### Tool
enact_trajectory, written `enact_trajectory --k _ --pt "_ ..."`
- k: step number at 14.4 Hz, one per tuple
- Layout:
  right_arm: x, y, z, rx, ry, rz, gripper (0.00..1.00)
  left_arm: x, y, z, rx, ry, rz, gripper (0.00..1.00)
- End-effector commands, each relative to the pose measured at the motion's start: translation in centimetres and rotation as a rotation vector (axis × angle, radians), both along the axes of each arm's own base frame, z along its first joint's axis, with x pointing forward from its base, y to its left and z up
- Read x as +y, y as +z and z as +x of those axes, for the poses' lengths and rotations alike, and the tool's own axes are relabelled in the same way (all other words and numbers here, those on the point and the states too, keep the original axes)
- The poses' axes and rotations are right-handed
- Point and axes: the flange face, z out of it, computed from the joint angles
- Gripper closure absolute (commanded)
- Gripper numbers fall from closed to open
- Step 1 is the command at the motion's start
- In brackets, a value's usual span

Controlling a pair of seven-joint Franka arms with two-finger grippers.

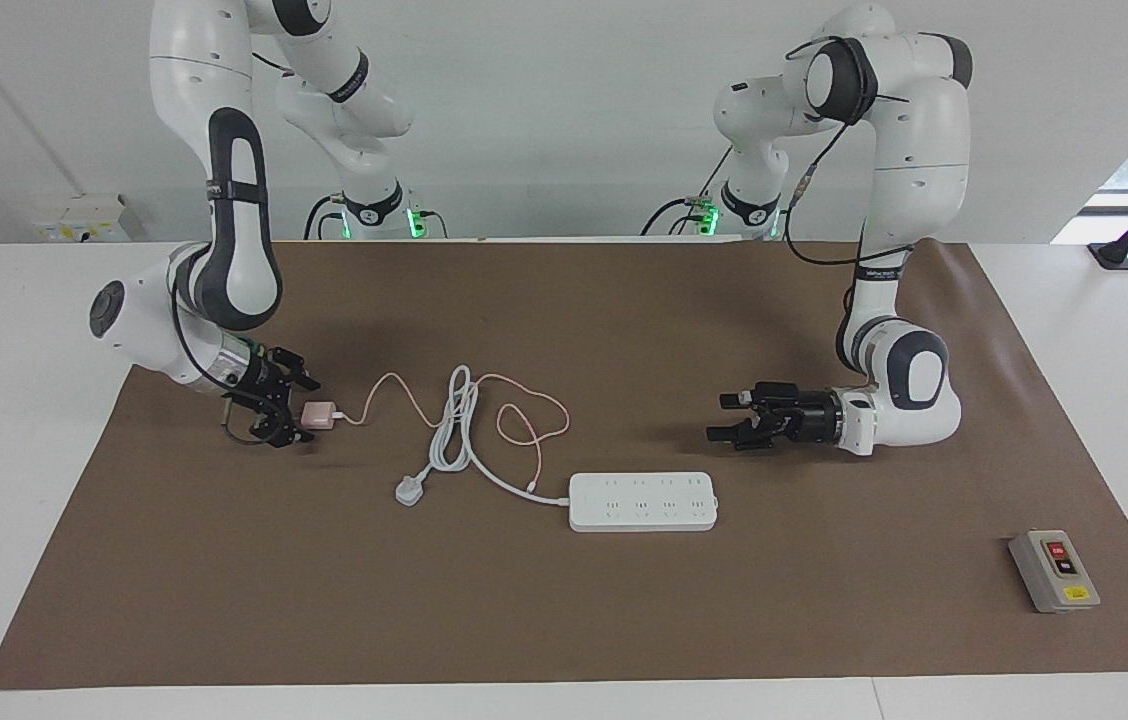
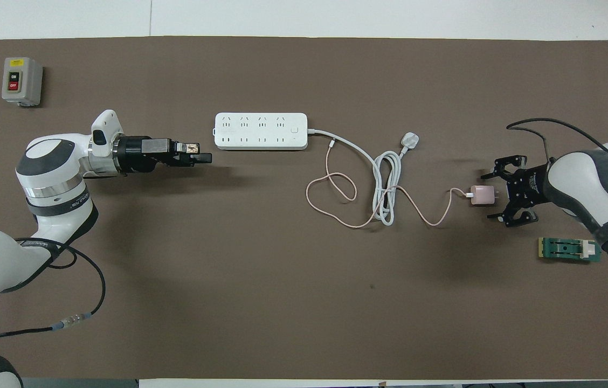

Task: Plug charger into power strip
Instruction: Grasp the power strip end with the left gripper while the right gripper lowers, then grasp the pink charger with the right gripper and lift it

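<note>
At the right arm's end of the tabletop (image 1: 624, 620), you find the right hand (image 1: 296, 408) low over the brown mat, its fingers spread apart, with the charger (image 1: 320, 414) lying just in front of its fingertips. You can tell from the overhead view that the fingers do not touch the charger's body. The charger rests on the mat with its prongs facing the right hand, and its thin pink cable (image 2: 336, 186) loops away from that hand toward the power strip (image 1: 643, 501). The cable crosses a coiled white cord (image 2: 386, 186) that ends in a three-pin plug (image 2: 409, 141). The left hand (image 1: 726, 418) waits level above the mat, fingers apart and holding nothing, with the power strip just past its fingertips. A grey switch box (image 2: 22, 81) sits beside the left arm, and a green part (image 2: 569, 250) lies beside the right hand.
</note>
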Motion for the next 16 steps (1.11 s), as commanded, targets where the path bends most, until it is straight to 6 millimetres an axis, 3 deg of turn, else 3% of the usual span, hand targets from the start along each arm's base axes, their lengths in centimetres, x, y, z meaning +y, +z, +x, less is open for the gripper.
enact_trajectory --k 1,3,5,7,8,9,16 --pt "-0.1 0.0 -1.0 -0.038 0.011 0.014 0.08 -0.2 0.0 0.5 -0.011 0.024 -0.005 0.0" --pt "-0.1 0.1 -1.0 -0.04 -0.004 0.028 0.13 -0.4 0.0 0.4 -0.011 0.021 -0.005 0.0" --pt "-0.1 -0.2 -1.2 -0.046 0.003 0.039 0.29 -0.5 -0.2 0.2 -0.008 0.016 -0.006 0.0" --pt "0.0 -0.1 -1.3 -0.05 -0.01 0.054 0.53 -0.6 0.0 0.4 -0.014 0.017 -0.007 0.0" --pt "0.0 -0.1 -1.2 -0.051 -0.017 0.061 0.71 -0.6 0.2 0.3 -0.014 0.017 -0.007 0.0" --pt "0.0 0.0 -1.1 -0.055 -0.032 0.071 0.99 -0.8 0.0 0.2 -0.011 0.015 -0.009 0.0" --pt "-0.1 1.2 0.0 -0.088 -0.035 0.075 1.0 -1.1 0.2 0.0 -0.012 0.008 -0.012 0.0"
